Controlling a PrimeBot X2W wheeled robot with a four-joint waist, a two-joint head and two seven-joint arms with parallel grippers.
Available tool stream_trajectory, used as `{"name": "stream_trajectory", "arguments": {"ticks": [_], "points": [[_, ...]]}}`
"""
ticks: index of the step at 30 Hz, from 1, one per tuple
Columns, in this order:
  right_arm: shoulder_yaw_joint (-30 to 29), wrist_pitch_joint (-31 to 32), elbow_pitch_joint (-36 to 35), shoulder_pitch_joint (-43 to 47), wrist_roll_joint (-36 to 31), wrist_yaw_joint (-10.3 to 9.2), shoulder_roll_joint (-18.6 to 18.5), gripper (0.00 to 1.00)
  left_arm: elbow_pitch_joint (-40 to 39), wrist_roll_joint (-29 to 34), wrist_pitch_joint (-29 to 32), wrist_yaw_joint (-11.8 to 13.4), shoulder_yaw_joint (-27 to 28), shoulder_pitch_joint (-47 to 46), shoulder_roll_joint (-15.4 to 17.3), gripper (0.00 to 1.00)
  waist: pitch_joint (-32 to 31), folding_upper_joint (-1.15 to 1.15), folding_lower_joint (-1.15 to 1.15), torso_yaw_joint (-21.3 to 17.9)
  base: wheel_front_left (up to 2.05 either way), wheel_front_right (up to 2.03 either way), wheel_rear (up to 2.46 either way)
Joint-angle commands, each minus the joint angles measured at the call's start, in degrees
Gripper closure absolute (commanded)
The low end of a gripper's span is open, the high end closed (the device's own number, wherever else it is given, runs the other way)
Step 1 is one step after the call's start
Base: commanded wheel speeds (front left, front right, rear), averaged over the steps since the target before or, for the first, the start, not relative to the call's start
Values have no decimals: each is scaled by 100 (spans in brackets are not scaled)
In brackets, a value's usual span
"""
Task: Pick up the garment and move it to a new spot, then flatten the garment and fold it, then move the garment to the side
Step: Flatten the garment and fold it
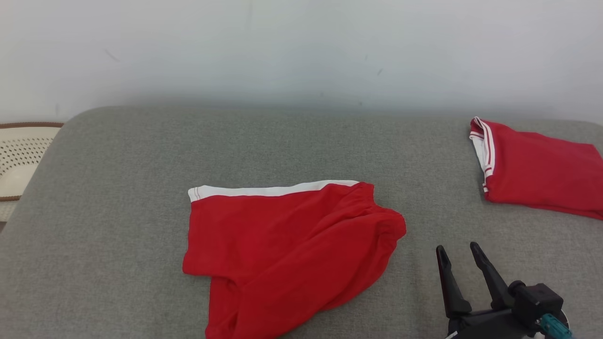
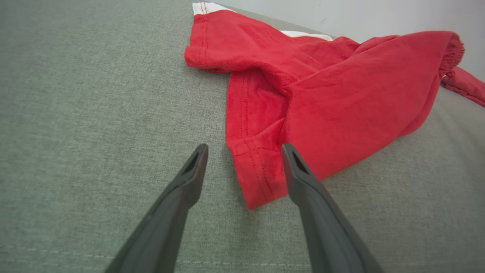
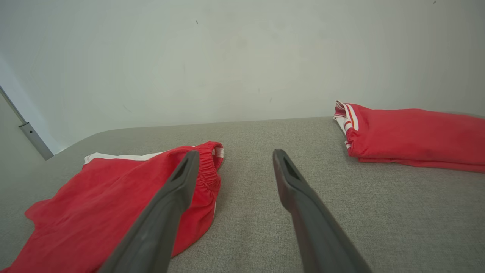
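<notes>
The garment is a pair of red shorts with a white side stripe, lying rumpled on the grey cushion near the middle front. In the left wrist view the garment has a leg hem lying between and just beyond my left gripper, which stands open and holds nothing. My right gripper hovers open to the right of the shorts, fingers pointing away from me. From the right wrist, the garment lies at the lower left, partly behind the left finger of that gripper.
A second red garment, folded, with white trim, lies at the cushion's back right, also in the right wrist view. A pale wall stands behind. A cream perforated object sits off the cushion's left edge.
</notes>
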Motion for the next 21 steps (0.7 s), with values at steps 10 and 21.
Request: {"name": "stream_trajectory", "arguments": {"ticks": [10,21], "points": [[98,-6,61,-179,59,2,-38,0,778,-274,-31,-135,-184,-292,3,10,100,0,0,-194,0,0,0],[55,-6,39,-90,40,2,-3,0,115,-189,-32,-165,-202,-337,4,100,79,0,0,-100,0,0,0]]}}
